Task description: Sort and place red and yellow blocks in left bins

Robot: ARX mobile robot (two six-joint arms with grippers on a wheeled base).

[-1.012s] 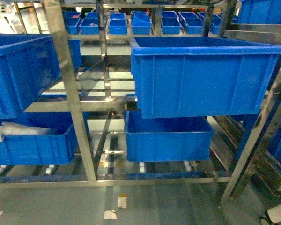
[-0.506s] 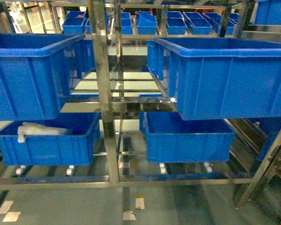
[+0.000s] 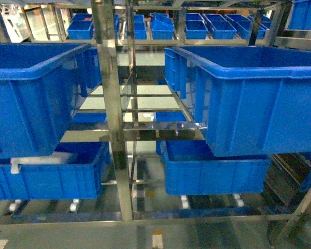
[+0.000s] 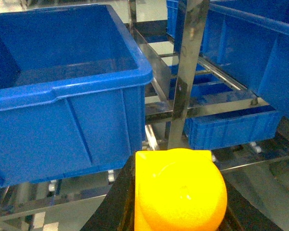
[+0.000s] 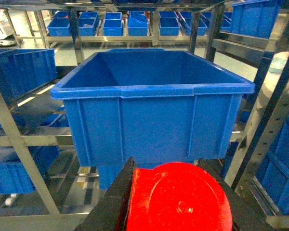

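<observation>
The yellow block [image 4: 180, 190] is gripped in the left end effector [image 4: 178, 192], below and short of the upper left bin [image 4: 77, 86]; the red block [image 5: 178, 197] is gripped in the right end effector [image 5: 176, 199]; each block should be raised above the rim before release; two blocks are counted, and four large bins are seen on the rack [image 3: 111, 104].

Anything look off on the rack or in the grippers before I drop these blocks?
Nothing stands out. The yellow block sits squarely in the left gripper, the red block in the right gripper. The upper left crate and upper right crate sit level on the steel rack.
</observation>
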